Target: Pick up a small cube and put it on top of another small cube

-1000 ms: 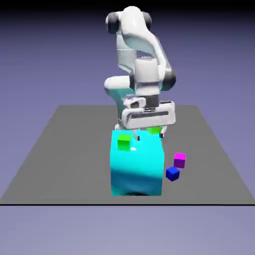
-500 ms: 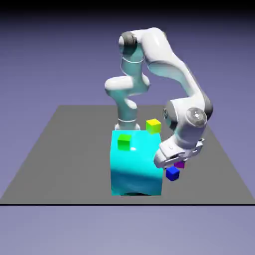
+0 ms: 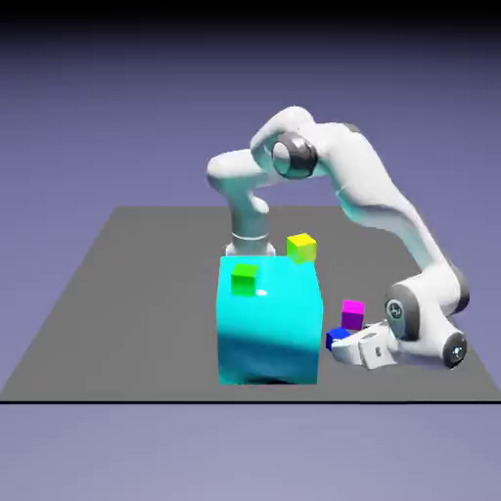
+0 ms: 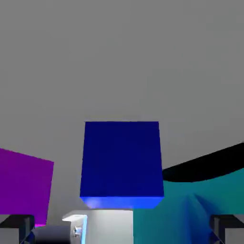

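- now we are at the grab step: the gripper (image 3: 344, 347) is low by the table (image 3: 117, 294) and lying almost flat, with the blue cube (image 4: 121, 164) right in front of it.
- we see its two grey finger tips (image 4: 16, 224) far apart at the bottom corners of the hand view, so the pincer is spread wide and holds nothing yet.
- the blue cube sits between those tips but a bit ahead of them, so we think the hand must slide forward a little more and then squeeze.
- close on one side is the magenta cube (image 4: 24, 188), and on the other side is the big cyan block (image 4: 200, 205). we think the fingers must slip in without bumping either one.
- the blue cube (image 3: 339, 337) is small, dark blue and plain, with flat sides and sharp edges. it rests on the table, just beside the cyan block (image 3: 269, 328) and just in front of the magenta cube (image 3: 352, 314) in the exterior view.
- further back, the yellow-lime cube (image 3: 301, 248) sits up near the far corner of the cyan block's top, toward the exterior view's right. that is where we think the blue cube has to go, so a big lift comes after the grab.
- a green cube (image 3: 244, 280) also sits on top of the block, and we should not mix it up with the yellow-lime one.
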`<state>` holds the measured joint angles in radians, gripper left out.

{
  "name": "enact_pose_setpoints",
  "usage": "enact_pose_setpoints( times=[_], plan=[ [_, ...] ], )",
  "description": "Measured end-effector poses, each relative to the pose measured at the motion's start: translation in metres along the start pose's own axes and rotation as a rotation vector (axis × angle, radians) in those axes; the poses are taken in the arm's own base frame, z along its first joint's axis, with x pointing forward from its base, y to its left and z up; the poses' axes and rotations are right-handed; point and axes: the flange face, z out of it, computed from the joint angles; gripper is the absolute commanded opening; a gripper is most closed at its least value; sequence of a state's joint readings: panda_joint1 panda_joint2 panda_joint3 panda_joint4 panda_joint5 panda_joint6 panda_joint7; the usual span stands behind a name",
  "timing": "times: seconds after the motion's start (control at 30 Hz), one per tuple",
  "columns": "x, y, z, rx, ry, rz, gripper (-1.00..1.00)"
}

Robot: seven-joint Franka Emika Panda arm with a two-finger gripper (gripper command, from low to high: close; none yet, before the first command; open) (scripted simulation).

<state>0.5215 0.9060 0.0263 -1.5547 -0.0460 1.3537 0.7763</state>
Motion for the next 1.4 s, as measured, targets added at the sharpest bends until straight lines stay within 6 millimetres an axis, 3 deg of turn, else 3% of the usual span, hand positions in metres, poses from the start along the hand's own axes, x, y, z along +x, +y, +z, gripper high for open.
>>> enact_pose_setpoints(
  times=[0.1,0.13,0.2,0.37,0.4,0.73,0.9,1.07,1.13,1.3,1.33,1.4],
  plan=[
    [0.007,-0.007,0.034,0.000,0.000,0.000,0.00],
    [0.007,-0.007,0.037,0.000,0.000,0.000,-1.00],
    [0.007,-0.007,0.037,0.000,0.000,0.000,-1.00],
    [-0.005,0.005,-0.020,0.001,-0.001,0.000,-1.00],
    [-0.016,-0.002,-0.029,0.041,0.014,-0.032,-1.00],
    [-0.100,0.117,-0.073,0.287,-0.080,-0.072,-1.00],
    [-0.129,0.198,-0.061,0.296,-0.151,0.015,-1.00],
    [-0.154,0.267,-0.034,0.257,-0.222,0.144,-1.00],
    [-0.150,0.273,-0.030,0.235,-0.235,0.166,-1.00],
    [-0.148,0.252,0.017,0.235,-0.235,0.165,-1.00],
    [-0.148,0.248,0.027,0.235,-0.235,0.165,1.00],
    [-0.148,0.248,0.027,0.234,-0.234,0.166,1.00]
  ],
)
